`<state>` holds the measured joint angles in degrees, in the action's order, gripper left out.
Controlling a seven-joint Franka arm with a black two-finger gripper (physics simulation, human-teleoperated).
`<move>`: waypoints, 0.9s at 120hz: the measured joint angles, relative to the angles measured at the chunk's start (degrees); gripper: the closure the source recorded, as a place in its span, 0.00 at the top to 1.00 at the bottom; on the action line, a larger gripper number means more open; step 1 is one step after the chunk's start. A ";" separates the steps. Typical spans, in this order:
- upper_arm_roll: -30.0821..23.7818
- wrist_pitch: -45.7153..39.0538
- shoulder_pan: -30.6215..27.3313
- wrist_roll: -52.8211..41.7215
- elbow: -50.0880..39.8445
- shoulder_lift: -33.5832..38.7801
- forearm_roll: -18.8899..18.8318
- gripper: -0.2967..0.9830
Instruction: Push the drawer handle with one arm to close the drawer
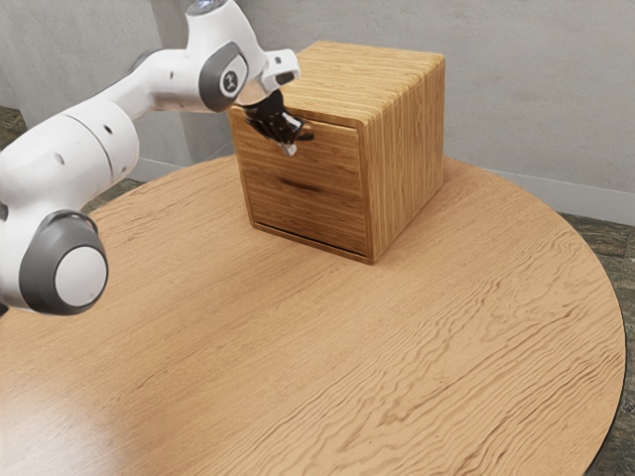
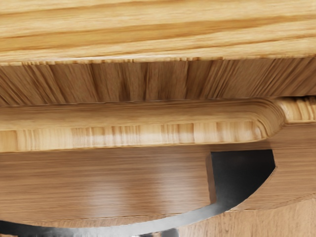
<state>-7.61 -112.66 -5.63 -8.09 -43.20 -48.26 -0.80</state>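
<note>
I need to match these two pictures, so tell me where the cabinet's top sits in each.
Exterior view: the cabinet's top is in the upper middle, just right of the arm's hand.
Wrist view: the cabinet's top is a pale-grained band across the upper part.
Shared landmark: its front edge, with darker wood beyond.

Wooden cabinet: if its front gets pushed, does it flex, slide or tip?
Likely stiff: the cabinet is a boxy wooden body with straight walls. Tipping seems unlikely, since it's squat and sits flat. It might slide if shoved hard; it just seems to rest on the table.
</note>
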 joint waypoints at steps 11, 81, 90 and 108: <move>-0.43 -0.52 0.00 -0.06 0.43 -0.07 0.00 0.15; 7.27 1.76 4.59 -0.54 -24.45 19.10 0.22 0.17; 8.94 3.05 6.71 -0.53 -36.40 31.96 0.08 0.30; 9.51 11.49 9.88 -0.48 -51.22 56.59 -0.03 0.52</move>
<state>1.89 -101.17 4.25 -8.56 -94.42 8.33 -0.83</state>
